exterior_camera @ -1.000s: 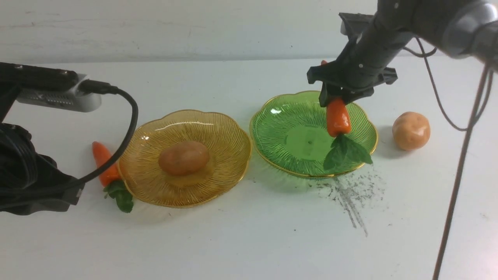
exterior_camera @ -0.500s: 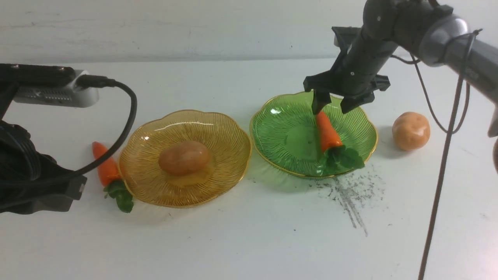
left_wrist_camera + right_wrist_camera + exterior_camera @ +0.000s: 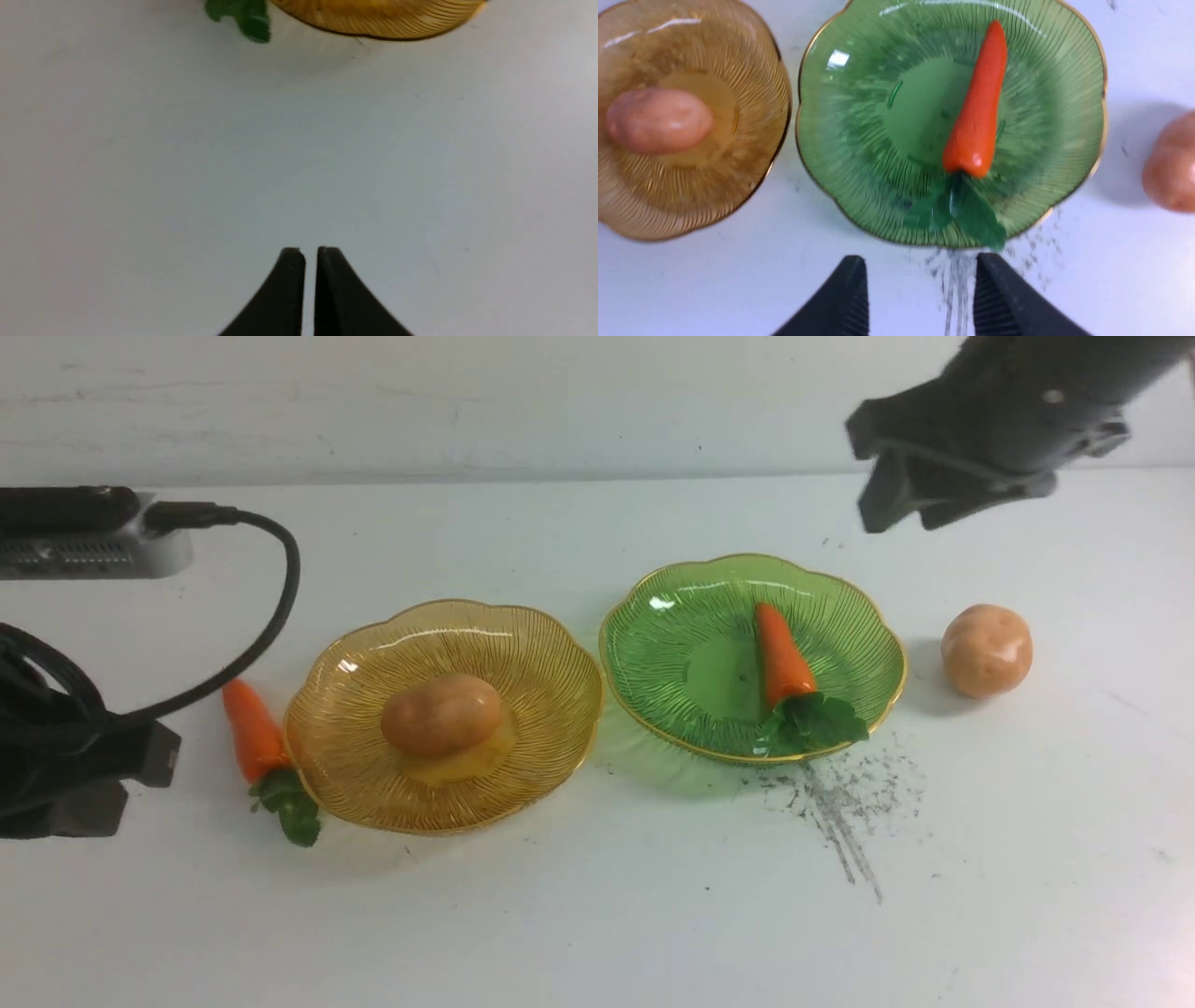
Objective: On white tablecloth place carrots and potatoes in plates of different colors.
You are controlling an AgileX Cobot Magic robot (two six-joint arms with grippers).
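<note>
One carrot (image 3: 782, 658) lies in the green plate (image 3: 672, 644), leaves toward the front rim; both show in the right wrist view, carrot (image 3: 978, 112) and plate (image 3: 859, 140). One potato (image 3: 441, 713) sits in the amber plate (image 3: 541, 653). The second carrot (image 3: 250, 733) lies on the white tablecloth (image 3: 597, 915) left of the amber plate. The second potato (image 3: 986, 650) lies on the cloth right of the green plate. My right gripper (image 3: 901, 513) is open and empty, raised above and behind the green plate. My left gripper (image 3: 310, 254) is shut and empty over bare cloth.
Grey scuff marks (image 3: 840, 803) streak the cloth in front of the green plate. A black cable (image 3: 280, 607) loops from the left arm's camera above the second carrot. A pale wall runs behind the table.
My right gripper let go of the carrot, which now lies in the green plate, then rose and moved right. The left arm drew back a little to the left.
</note>
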